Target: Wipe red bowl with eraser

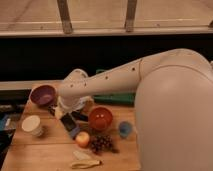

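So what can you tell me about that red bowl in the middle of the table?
The red bowl is round and orange-red, with a shiny inside that shows small glints; it looks like plastic or glazed ware. It stands upright, mouth up, on the wooden table. The claw hangs to its left, shut, apart from it. An apple and dark grapes lie just in front.

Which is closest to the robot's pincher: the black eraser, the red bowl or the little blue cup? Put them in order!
1. eraser: right at the tip of the gripper, which is shut on it, over the left part of the table.
2. red bowl: next, just toward the picture's right.
3. blue cup: farthest, beyond the bowl on the same side.
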### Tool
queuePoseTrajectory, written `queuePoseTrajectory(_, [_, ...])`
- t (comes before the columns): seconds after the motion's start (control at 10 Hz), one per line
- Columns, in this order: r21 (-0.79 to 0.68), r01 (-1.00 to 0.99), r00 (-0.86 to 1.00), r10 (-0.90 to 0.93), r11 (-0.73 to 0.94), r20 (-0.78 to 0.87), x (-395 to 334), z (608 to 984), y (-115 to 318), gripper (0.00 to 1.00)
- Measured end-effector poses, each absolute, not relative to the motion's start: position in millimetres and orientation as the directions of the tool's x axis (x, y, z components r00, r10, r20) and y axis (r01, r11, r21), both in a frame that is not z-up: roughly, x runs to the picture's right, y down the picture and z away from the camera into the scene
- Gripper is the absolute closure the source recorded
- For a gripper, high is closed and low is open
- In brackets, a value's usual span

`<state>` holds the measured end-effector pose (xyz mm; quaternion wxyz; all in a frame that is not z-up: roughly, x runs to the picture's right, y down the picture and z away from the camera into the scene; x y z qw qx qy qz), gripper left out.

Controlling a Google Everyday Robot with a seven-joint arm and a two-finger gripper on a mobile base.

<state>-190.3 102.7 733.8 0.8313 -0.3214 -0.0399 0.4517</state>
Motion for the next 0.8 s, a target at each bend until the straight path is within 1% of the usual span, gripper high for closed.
queuePoseTrajectory(0.1, [-0.547,-0.754,0.554,0.799,0.363,-0.233,-169,738,87,1.00])
queuePoseTrajectory(0.3, [-0.492,-0.818,0.469,0.842,0.298,-0.269,-112,742,75,1.00])
queuePoseTrajectory(0.5, [-0.441,-0.869,0.380,0.872,0.223,-0.308,-62,738,81,1.00])
queuePoseTrajectory(0.8, [-0.436,-0.875,0.367,0.875,0.210,-0.315,-58,736,84,1.00])
